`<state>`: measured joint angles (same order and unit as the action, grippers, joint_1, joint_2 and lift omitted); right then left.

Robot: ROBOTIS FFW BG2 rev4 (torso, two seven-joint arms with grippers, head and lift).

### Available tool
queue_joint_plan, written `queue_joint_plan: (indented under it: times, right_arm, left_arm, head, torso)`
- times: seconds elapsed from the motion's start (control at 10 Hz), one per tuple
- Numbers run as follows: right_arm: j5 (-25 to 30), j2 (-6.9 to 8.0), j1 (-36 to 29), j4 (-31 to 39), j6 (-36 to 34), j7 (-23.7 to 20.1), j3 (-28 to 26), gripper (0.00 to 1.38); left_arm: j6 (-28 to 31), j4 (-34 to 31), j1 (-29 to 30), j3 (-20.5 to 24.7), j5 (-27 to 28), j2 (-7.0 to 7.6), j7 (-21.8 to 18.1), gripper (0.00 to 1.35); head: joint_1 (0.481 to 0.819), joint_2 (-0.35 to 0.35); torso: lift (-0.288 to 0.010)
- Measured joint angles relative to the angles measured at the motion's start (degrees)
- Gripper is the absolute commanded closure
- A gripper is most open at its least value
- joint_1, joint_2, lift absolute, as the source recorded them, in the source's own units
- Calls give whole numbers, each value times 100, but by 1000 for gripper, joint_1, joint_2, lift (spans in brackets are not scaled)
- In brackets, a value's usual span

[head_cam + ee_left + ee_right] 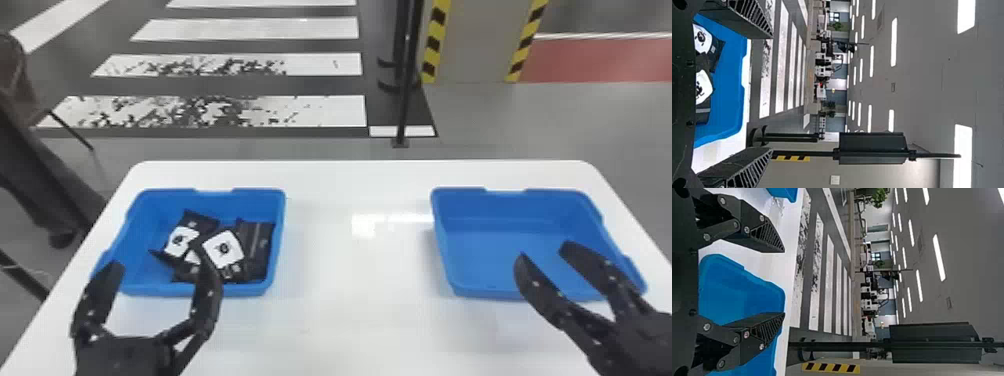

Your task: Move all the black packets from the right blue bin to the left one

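Two grippers are nearest, both with fingers apart: the left gripper (pixel 161 269) at the left bin's (pixel 165 290) near side, the right gripper (pixel 544 251) at the right bin (pixel 482 291). Several black packets (pixel 257 250) lie overlapping in the left bin, on the white table (pixel 350 310). Beyond stand a black post (pixel 404 100) and white floor stripes (pixel 330 110) beside it.

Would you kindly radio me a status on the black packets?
Left black gripper and right black gripper open, empty. Black packets in left blue plastic bin. None seen in right blue bin. No obstruction seen.
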<state>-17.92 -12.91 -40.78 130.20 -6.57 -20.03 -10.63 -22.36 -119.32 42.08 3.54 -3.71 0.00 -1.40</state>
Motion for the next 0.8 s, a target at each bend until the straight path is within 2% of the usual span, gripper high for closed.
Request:
queue_joint_plan:
  times: [0.8]
  right_arm:
    - [-19,17,0,-41,97,5,-10,507]
  left_arm:
    - [-15,0,-1,-18,-73,0,0,-1]
  head:
    - [695,34]
  torso:
    - [-140]
